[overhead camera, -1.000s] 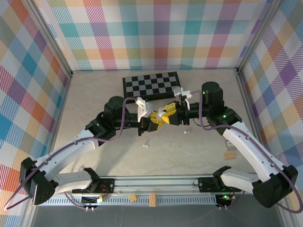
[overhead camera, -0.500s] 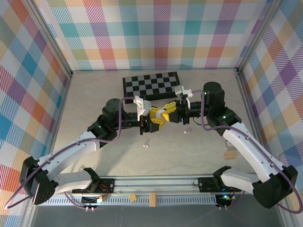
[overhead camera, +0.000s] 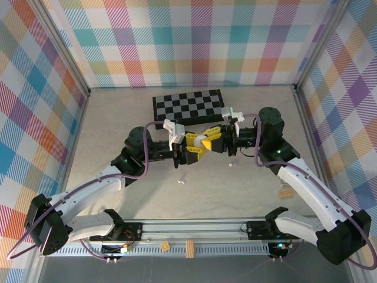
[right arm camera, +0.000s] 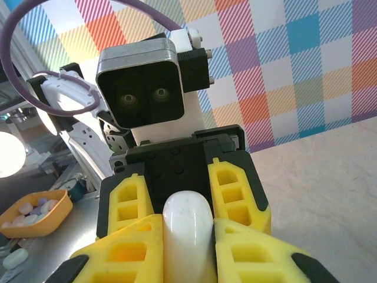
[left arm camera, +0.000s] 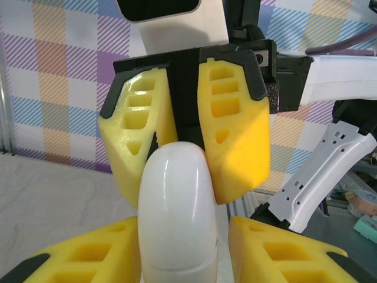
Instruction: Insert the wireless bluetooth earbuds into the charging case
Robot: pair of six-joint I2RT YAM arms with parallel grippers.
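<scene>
R gripper [right arm camera: 187,233]: own yellow fingers at btm of frame, pads pressed onto both sides of charging case
charging case [right arm camera: 187,250]: white, smooth, rounded; held upright btwn those fingers, rounded end toward L gripper
L gripper [right arm camera: 187,201]: faces cam, yellow fingers flank case's far end; jaws spread, dark gap each side, no contact that I can see
L wrist cam [right arm camera: 141,88]: grey box w/ 2 lenses, sits above L gripper's black mount
cable [right arm camera: 159,17]: purple, arcs across top left
tray [right arm camera: 62,206]: orange, lower left, off the table; small white/bluish pieces inside, too blurry to ID
wall [right arm camera: 294,59]: multicolour plaid, behind L arm
table [right arm camera: 330,194]: pale marbled top, right side
</scene>
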